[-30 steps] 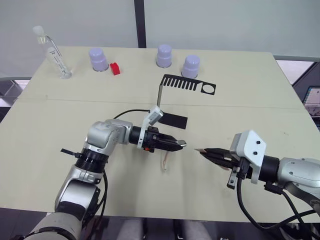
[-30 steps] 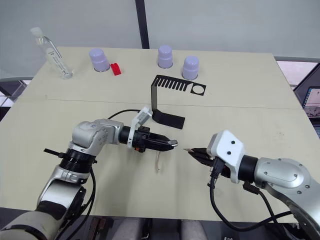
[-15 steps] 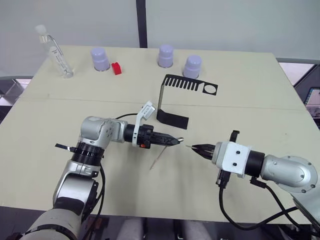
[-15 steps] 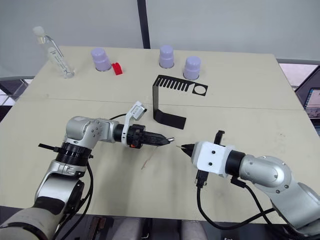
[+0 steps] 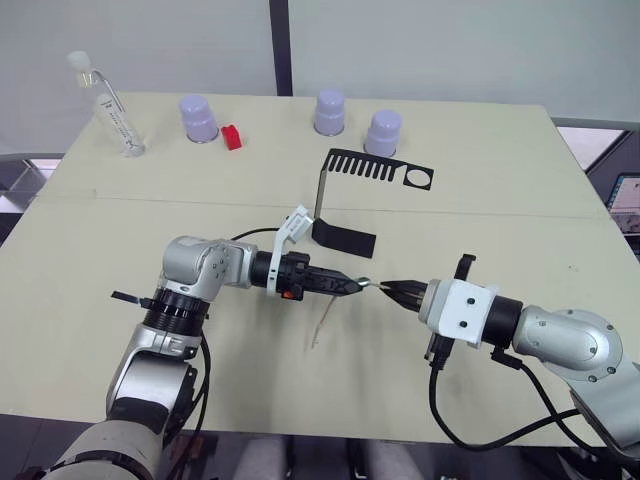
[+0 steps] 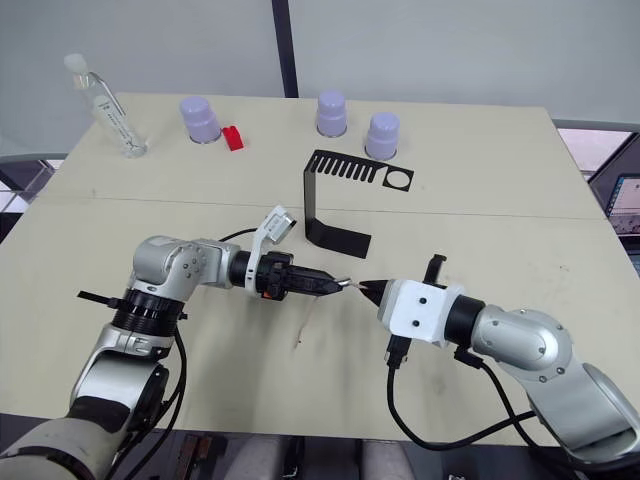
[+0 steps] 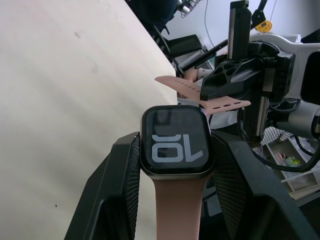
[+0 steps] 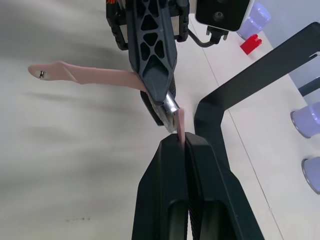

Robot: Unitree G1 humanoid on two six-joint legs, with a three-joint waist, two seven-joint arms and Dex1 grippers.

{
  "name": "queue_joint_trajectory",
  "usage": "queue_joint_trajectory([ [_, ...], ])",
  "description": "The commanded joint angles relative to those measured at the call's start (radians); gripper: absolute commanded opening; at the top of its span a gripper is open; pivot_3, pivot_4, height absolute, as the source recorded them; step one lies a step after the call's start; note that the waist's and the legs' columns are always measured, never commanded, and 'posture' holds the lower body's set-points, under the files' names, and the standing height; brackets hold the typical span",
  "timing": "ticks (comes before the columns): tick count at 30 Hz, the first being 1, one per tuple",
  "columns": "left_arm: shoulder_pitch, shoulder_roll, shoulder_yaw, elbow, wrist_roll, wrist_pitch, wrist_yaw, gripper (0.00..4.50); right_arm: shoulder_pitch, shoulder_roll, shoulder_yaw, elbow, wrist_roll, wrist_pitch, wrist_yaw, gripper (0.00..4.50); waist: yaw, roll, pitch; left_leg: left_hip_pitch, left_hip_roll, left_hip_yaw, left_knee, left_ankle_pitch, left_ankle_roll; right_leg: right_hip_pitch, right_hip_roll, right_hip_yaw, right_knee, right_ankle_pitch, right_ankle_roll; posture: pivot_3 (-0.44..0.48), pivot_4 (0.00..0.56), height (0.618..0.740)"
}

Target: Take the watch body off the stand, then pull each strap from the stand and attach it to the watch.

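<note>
**A:** Left gripper [image 5: 352,286] jaws are pinching the watch body [image 7: 176,142] by its side edges, 1 soft strap [image 5: 322,322] dangling below. Light but probably slick glass, so edges seem the right hold.

**B:** Right gripper [image 8: 182,140] jaws are pressed on the second strap [image 8: 180,122], which meets the watch just beyond their tips. It looks floppy, so I'd grip near the end.

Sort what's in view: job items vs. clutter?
Job: watch body in left pincer; attached strap; second strap in right pincer; stand.
Clutter: three purple cups, red block, clear bottle.
</note>
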Motion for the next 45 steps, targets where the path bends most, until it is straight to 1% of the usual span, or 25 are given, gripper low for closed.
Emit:
queue_joint_trajectory([
  [1, -0.002, -0.004, 0.014, -0.037, -0.035, -0.009, 0.002, 1.59, -0.004, 0.006, -0.018, -0.015, -0.009, -0.007, 0.022, 0.0, 0.0, 0.0, 0.0, 0.0, 0.0, 0.0, 0.0, 0.0, 0.0, 0.0, 0.0, 0.0, 0.0, 0.0, 0.0, 0.0, 0.15, 0.74],
  [9, -0.007, -0.019, 0.025, -0.033, -0.044, -0.007, 0.016, 1.59, -0.005, 0.01, -0.006, -0.019, -0.028, -0.005, 0.037, 0.0, 0.0, 0.0, 0.0, 0.0, 0.0, 0.0, 0.0, 0.0, 0.0, 0.0, 0.0, 0.0, 0.0, 0.0, 0.0, 0.0, 0.15, 0.74],
  [23, -0.016, -0.003, 0.015, -0.007, -0.044, -0.024, 0.009, 1.59, 0.03, 0.003, -0.064, -0.034, -0.009, 0.005, 0.045, 0.0, 0.0, 0.0, 0.0, 0.0, 0.0, 0.0, 0.0, 0.0, 0.0, 0.0, 0.0, 0.0, 0.001, 0.0, 0.0, 0.0, 0.15, 0.74],
  [37, -0.017, -0.015, 0.021, -0.022, -0.062, -0.01, 0.02, 1.59, 0.01, 0.014, -0.036, -0.027, -0.027, 0.003, 0.049, 0.0, 0.0, 0.0, 0.0, 0.0, 0.0, 0.0, 0.001, 0.0, 0.0, 0.0, 0.0, 0.0, 0.001, 0.0, 0.0, 0.0, 0.15, 0.74],
  [45, -0.013, -0.015, 0.025, -0.018, -0.062, -0.013, 0.025, 1.59, 0.022, 0.005, -0.06, -0.034, -0.015, 0.007, 0.061, 0.0, 0.0, 0.0, 0.0, 0.0, 0.0, 0.0, 0.001, 0.0, 0.0, 0.0, 0.0, 0.0, 0.001, 0.0, 0.0, 0.0, 0.15, 0.74],
])
